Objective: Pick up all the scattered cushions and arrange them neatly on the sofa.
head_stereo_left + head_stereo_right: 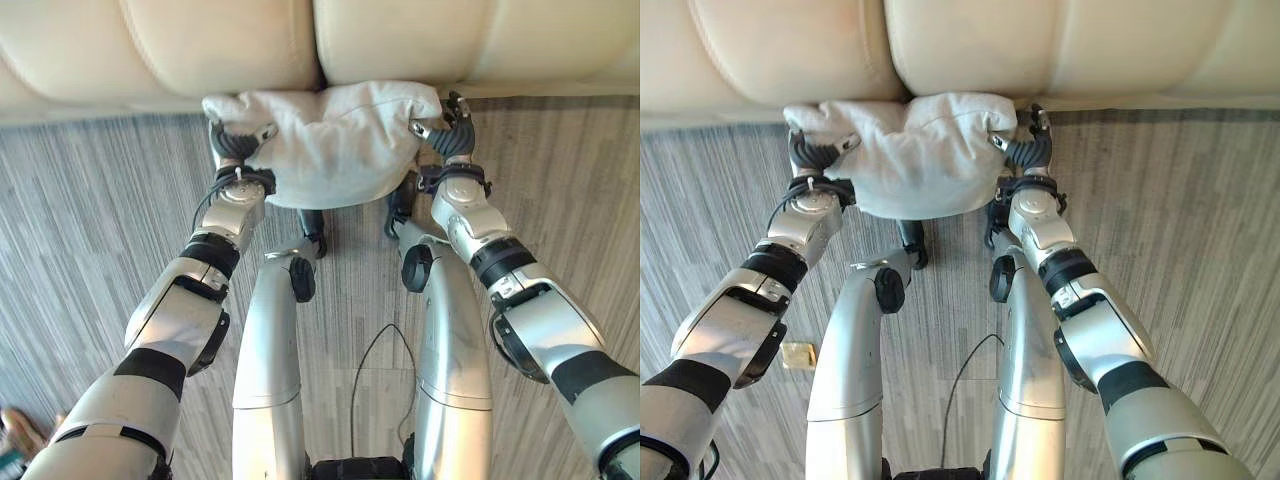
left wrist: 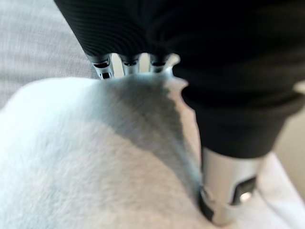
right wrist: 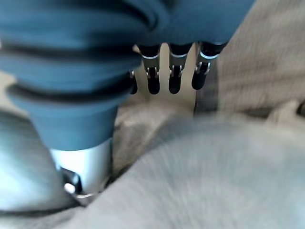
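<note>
1. A pale grey cushion [image 1: 330, 145] is between the two hands in front of the cream sofa [image 1: 220, 45]; its top edge touches the front of the sofa just under the seam where two seat pads meet; its lower part shows a rounded bulge against the grey striped carpet [image 1: 90, 220].
2. The left hand [image 1: 238, 142] is open around the cushion's left top corner; in the left wrist view its thumb [image 2: 228, 191] presses into the fabric while the fingers [image 2: 131, 64] reach over the edge, but the hand is not yet clamped on the cushion.
3. The right hand [image 1: 447, 128] is open at the cushion's right top corner; in the right wrist view the thumb [image 3: 83, 174] digs into the cloth and the dark-tipped fingers [image 3: 174, 78] stand out straight; this hand too is not yet clamped on the cushion.
4. The cushion is creased between the two corners; both corners are raised higher than its middle.
5. A small tan square [image 1: 798, 355] lies flat on the carpet, well apart from the cushion, beside the left arm.
</note>
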Available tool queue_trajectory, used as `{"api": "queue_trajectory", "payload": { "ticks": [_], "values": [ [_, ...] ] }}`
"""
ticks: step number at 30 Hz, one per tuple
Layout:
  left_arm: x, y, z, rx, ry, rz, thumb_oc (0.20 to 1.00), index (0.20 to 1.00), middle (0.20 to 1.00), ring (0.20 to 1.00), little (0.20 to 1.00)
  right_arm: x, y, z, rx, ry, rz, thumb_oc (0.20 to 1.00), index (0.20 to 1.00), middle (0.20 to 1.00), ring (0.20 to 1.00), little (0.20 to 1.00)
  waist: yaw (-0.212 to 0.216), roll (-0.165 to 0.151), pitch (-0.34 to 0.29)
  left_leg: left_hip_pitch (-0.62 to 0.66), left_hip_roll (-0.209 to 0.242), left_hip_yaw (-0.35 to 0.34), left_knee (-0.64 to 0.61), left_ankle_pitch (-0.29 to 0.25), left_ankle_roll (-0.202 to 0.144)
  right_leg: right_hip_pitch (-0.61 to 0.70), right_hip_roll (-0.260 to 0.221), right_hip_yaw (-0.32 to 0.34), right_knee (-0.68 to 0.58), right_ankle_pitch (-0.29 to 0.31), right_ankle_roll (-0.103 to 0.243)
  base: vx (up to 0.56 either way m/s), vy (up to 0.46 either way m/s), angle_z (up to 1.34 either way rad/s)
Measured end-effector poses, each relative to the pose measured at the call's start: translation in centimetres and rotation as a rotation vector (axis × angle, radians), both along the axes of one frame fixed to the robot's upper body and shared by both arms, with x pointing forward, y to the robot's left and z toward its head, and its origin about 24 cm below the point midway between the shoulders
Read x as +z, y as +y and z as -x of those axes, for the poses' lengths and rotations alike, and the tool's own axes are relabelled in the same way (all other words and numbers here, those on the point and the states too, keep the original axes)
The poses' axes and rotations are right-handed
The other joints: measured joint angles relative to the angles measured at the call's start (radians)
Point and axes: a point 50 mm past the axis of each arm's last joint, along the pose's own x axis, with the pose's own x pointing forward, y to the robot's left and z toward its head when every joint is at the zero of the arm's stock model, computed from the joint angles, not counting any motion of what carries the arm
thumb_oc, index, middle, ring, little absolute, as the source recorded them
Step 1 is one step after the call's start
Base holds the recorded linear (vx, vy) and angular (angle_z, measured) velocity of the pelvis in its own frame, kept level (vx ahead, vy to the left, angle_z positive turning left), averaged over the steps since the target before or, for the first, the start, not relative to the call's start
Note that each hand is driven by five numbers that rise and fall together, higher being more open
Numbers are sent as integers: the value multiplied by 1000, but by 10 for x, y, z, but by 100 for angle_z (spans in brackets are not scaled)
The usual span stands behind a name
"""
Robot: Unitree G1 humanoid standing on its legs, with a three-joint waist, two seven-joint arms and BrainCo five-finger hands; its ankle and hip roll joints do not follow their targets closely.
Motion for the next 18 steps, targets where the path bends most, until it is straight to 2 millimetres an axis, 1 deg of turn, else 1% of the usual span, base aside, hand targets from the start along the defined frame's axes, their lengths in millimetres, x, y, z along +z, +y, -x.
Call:
{"api": "queue_trajectory", "payload": {
  "ticks": [1,2,3,4,5,6,7,10,12,14,15,16,17,18],
  "values": [
    [6,-8,1,-26,-28,12,1000,1000,1000,1000,1000,8,-7,-3,-42,1,14,1000,1000,1000,1000,1000,15,0,0,-13,-5,-7,-19,0,0,-8,1,1,-23,4,7,68,32,-20],
    [12,-13,4,-49,-64,28,1000,1000,1000,1000,1000,16,-9,-2,-55,-18,43,1000,1000,1000,1000,1000,25,0,-1,-12,2,-1,-73,2,4,-17,1,-2,-25,-31,44,65,27,-13],
    [14,-19,6,-70,-82,32,1000,1000,1000,1000,1000,15,-10,-3,-57,-16,52,1000,1000,1000,1000,1000,20,0,0,-11,-3,7,-78,5,8,-26,-5,22,73,-71,23,57,27,12],
    [15,-30,11,-119,-107,51,1000,1000,1000,1000,1000,13,-12,-2,-63,-11,78,200,200,200,200,200,9,-1,-1,-15,-19,14,-70,5,7,14,-21,46,103,-108,32,33,16,30],
    [16,-42,18,-178,-137,83,787,787,787,787,787,13,-16,-2,-77,-12,98,200,200,200,200,200,21,-2,0,-18,-18,16,-72,14,-8,7,-22,49,97,-93,15,23,23,24],
    [12,-52,19,-205,-140,106,507,507,507,507,507,10,-19,-2,-82,-6,99,200,200,200,200,200,25,-2,0,-12,-22,19,-81,25,-10,9,-22,52,86,-90,14,0,0,0],
    [6,-59,20,-221,-126,121,200,200,200,200,200,6,-18,-1,-67,2,110,200,200,200,200,200,25,-2,0,-1,-24,21,-95,49,-6,16,-20,57,79,-87,15,12,14,-4],
    [0,-67,20,-236,-104,138,200,200,200,200,200,-3,-12,-2,-33,24,113,200,200,200,200,200,25,-2,-1,20,-35,24,-117,56,-3,31,-21,67,62,-86,18,7,8,-14],
    [-9,-62,15,-208,-61,124,200,200,200,200,200,-11,-14,-2,-19,53,115,200,200,200,200,200,23,-1,-1,47,-39,28,-117,80,3,59,-29,66,60,-71,18,0,3,-8],
    [-11,-62,14,-220,-42,116,200,200,200,200,200,-15,-15,-3,-16,69,111,200,200,200,200,200,20,-1,-1,70,-45,30,-131,85,10,81,-35,64,51,-71,13,-16,-3,4],
    [-14,-63,13,-226,-28,107,200,200,200,200,200,-17,-16,-3,-17,78,111,200,200,200,200,200,21,-1,-1,84,-45,31,-134,88,15,94,-36,62,47,-64,23,-31,-5,2],
    [-18,-65,13,-235,-11,98,200,200,200,200,200,-23,-17,-2,-19,93,111,200,200,200,200,200,23,-1,-1,102,-45,33,-136,90,18,112,-36,62,42,-62,26,-73,-18,-1],
    [-24,-65,14,-237,10,100,200,200,200,200,200,-33,-17,-2,-19,118,109,200,200,200,200,200,22,-2,-1,138,-45,35,-165,96,25,148,-36,59,15,-58,27,-83,-14,-2],
    [-27,-64,14,-233,20,100,200,200,200,200,200,-37,-16,-2,-21,132,110,200,200,200,200,200,20,-2,-1,158,-45,36,-187,100,26,167,-35,56,-4,-52,28,-76,-12,-7]
  ]
}}
